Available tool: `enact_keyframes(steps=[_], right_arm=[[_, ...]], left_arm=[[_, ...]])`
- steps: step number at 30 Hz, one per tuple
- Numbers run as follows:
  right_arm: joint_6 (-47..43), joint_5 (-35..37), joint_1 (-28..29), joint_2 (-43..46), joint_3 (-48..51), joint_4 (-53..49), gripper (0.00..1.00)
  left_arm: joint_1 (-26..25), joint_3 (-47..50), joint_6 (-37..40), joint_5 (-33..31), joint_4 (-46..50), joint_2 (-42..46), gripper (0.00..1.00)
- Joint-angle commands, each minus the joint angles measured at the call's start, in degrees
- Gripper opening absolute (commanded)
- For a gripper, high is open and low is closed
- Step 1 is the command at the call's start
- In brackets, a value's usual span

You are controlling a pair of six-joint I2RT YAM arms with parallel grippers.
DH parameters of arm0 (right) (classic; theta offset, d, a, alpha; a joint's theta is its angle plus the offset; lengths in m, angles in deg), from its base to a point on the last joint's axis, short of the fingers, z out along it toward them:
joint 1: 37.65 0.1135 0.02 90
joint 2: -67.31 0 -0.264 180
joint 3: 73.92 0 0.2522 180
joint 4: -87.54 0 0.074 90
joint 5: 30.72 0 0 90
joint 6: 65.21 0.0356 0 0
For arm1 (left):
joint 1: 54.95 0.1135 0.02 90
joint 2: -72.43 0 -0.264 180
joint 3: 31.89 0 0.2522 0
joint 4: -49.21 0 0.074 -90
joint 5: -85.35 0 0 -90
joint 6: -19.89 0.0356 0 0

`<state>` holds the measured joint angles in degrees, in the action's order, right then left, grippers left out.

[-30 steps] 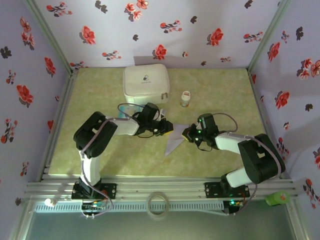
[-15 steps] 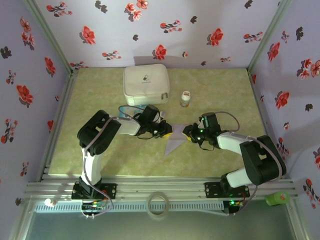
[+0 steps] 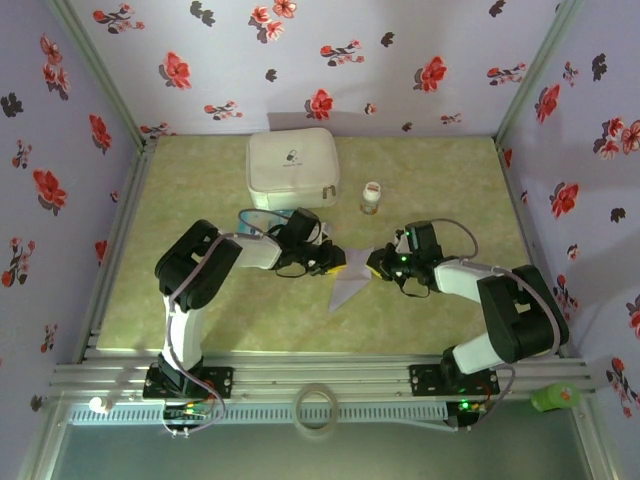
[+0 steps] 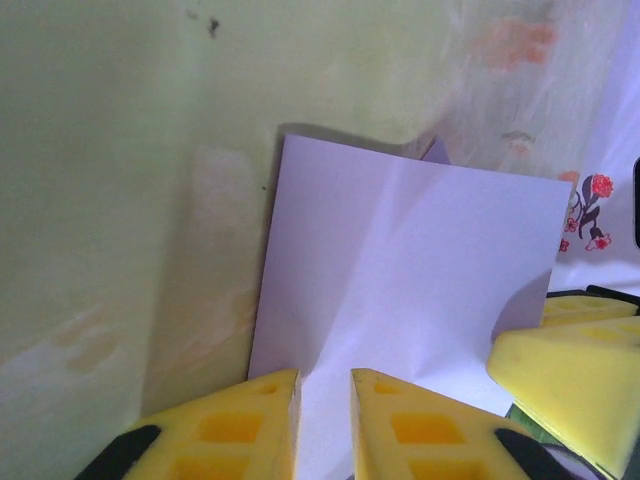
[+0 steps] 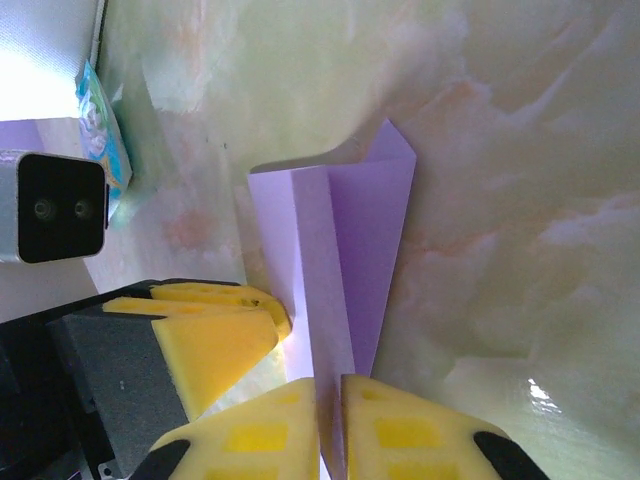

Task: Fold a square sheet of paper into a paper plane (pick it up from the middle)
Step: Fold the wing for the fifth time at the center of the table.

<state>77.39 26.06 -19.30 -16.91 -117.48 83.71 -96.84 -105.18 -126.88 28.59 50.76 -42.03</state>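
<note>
The folded lavender paper (image 3: pixel 347 288) is laid on the middle of the tabletop (image 3: pixel 200 190), between both arms. Its one edge is straddled by the right hand (image 5: pixel 328 390). The opposite edge is straddled by the left hand (image 4: pixel 324 385), whose fingers are narrowly parted. A white zip case (image 3: pixel 292 160) and a small bottle (image 3: pixel 371 197) are set behind.

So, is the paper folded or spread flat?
Folded: the paper shows stacked layers and creases, tapering toward one end; the right gripper straddles its edge.
</note>
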Motion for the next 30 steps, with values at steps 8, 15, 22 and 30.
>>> enact_keyframes(steps=[8,15,22,30], right_arm=[[-1.43,0.40,-0.29,0.30,0.06,-1.78,0.21],[-4.20,-1.09,-0.33,-0.62,-0.69,-3.21,0.22],[-2.28,-0.58,-0.30,0.94,0.17,-2.01,0.10],[5.49,1.97,-0.24,6.36,1.65,-0.89,0.05]], left_arm=[[-0.30,0.34,6.26,-4.59,7.90,9.07,0.27],[-0.34,2.03,6.06,-5.00,7.49,10.58,0.27],[-0.95,2.74,8.79,-5.87,6.18,13.27,0.26],[-11.68,-0.91,28.98,-27.86,23.90,18.40,0.35]])
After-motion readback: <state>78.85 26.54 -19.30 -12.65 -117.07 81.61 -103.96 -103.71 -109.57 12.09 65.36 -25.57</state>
